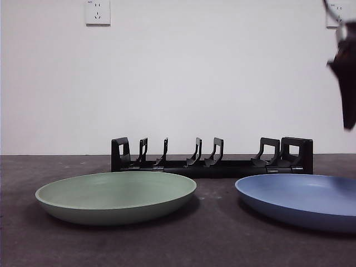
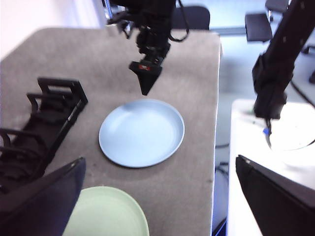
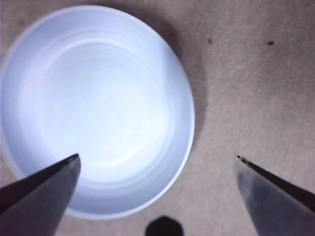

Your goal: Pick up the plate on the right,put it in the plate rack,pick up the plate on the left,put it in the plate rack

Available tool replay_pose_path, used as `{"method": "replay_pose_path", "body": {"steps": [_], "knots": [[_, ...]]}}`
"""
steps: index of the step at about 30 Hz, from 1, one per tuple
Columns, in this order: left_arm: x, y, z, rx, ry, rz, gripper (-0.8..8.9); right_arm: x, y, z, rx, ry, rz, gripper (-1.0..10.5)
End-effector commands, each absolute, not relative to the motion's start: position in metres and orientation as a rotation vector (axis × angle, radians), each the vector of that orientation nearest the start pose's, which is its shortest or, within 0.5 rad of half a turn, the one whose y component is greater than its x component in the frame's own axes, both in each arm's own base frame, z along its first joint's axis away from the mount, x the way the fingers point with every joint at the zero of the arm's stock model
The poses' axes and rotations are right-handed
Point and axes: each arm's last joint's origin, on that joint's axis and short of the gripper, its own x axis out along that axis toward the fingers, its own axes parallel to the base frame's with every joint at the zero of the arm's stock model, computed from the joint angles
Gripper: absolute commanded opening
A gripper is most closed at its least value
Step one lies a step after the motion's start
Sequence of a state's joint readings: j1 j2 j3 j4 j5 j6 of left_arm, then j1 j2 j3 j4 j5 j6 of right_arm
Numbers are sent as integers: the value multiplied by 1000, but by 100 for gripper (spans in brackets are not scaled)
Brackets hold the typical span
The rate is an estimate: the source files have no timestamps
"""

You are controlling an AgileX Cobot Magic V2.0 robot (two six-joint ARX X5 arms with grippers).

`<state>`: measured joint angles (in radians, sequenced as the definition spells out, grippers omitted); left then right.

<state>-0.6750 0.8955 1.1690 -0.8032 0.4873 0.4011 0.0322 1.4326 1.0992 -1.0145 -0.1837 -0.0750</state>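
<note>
Neither plate has reached the rack, so all 4 steps of the task remain open. Confirm the layout from left to right in the front view:

1. The green plate (image 1: 115, 196) lies flat on the table (image 1: 211, 245), in front of the left half of the rack. Nothing touches it.
2. The plate rack (image 1: 211, 158) stands behind both plates, its long side facing you. Every slot between its prongs is empty.
3. The blue plate (image 1: 300, 199) lies flat on the table at the right, in front of the rack's right end. This is the first plate you must move.

Finger state:

- Left gripper (image 2: 157, 196): the fingers are spread wide apart and hold nothing. This arm sits high and back from the work, looking down on both plates and the rack.
- Right gripper (image 3: 157, 162): the fingers are spread wide apart and hold nothing. It hangs above the far edge of the blue plate without touching it; its wrist view shows 1 finger over the plate and the other over bare table beside the rim.

In judgement, the current step is the approach to the blue plate's rim.
</note>
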Motion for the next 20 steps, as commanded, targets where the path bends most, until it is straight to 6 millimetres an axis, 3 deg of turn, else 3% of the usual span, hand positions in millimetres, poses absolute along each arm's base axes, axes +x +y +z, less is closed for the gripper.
{"method": "replay_pose_path", "body": {"steps": [1, 9, 13, 16, 20], "knots": [[114, -115, 383, 449, 331, -1236, 727, 267, 13, 235, 35, 1367, 218, 594], [118, -127, 376, 485, 366, -1259, 728, 286, 14, 202, 31, 1444, 205, 586], [120, -129, 375, 486, 375, -1260, 727, 291, 14, 189, 34, 1483, 204, 459], [120, -129, 375, 486, 375, -1260, 727, 293, 14, 182, 35, 1498, 204, 450], [120, -129, 375, 486, 375, -1260, 727, 292, 14, 176, 34, 1492, 204, 232]]}}
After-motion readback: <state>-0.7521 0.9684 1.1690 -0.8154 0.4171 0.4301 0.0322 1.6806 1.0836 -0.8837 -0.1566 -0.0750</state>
